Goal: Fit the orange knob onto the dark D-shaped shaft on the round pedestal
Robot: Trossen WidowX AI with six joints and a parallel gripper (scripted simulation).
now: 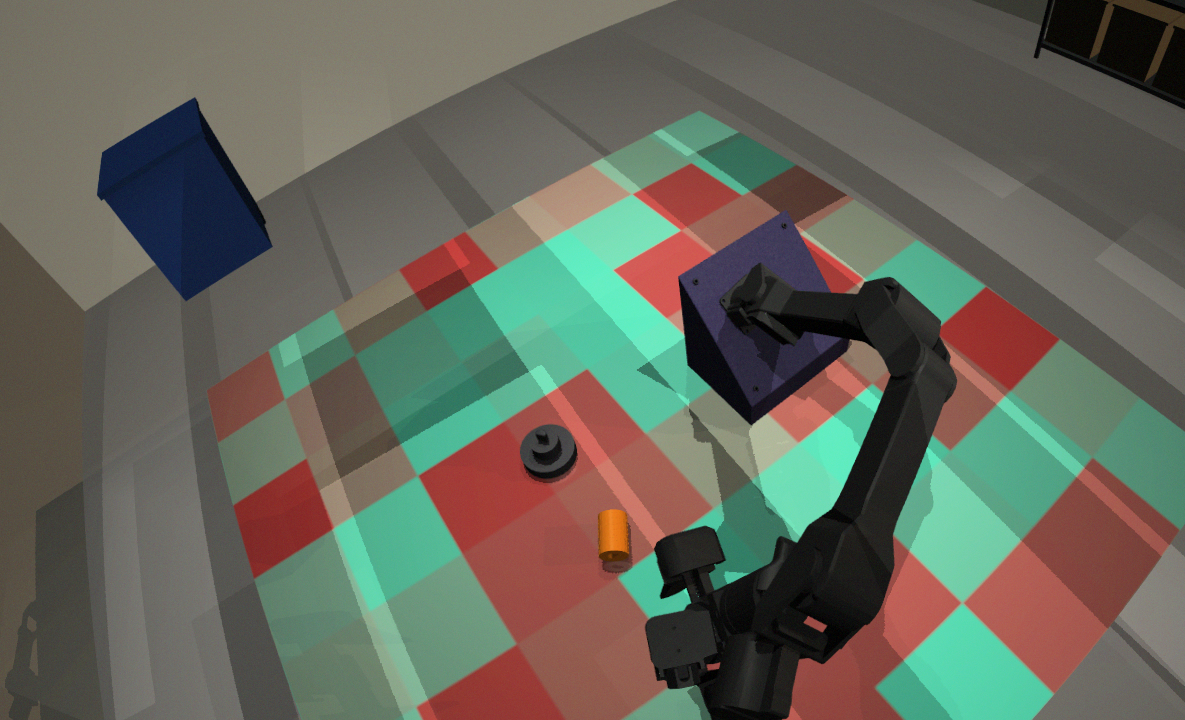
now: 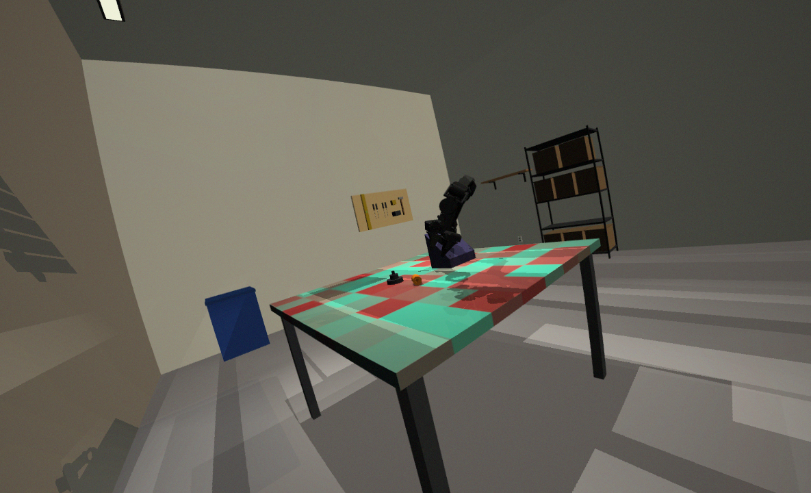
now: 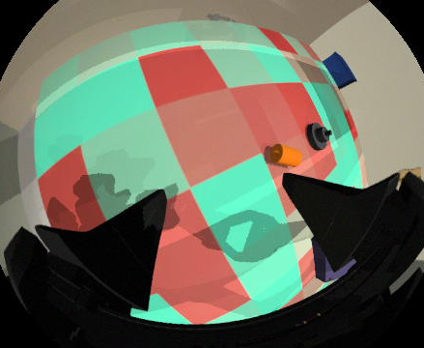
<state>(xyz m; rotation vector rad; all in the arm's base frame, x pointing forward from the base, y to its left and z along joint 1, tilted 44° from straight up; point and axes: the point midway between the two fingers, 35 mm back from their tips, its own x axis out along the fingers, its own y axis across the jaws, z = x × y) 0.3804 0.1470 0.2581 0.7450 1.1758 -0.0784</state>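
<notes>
Orange knob beside round pedestal on checkered table.

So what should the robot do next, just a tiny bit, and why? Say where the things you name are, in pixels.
Probably move its open gripper (image 1: pixel 668 595) (image 3: pixel 226 188) over the orange knob (image 1: pixel 612 534) (image 2: pixel 417 280) (image 3: pixel 288 156), because the knob lies on its side on the table, outside the gripper's fingers.

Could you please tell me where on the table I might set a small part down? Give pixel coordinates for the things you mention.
Room shows left of the round pedestal (image 1: pixel 549 454) (image 2: pixel 394 281) (image 3: pixel 316 136) in the top view, toward the table's left edge, and between the pedestal and the purple wedge (image 1: pixel 757 394) (image 2: pixel 441 258) (image 3: pixel 324 271). It is crowded around the orange knob (image 1: pixel 612 534) (image 2: pixel 417 280) (image 3: pixel 289 156), near the open fingers (image 1: pixel 685 595).
</notes>
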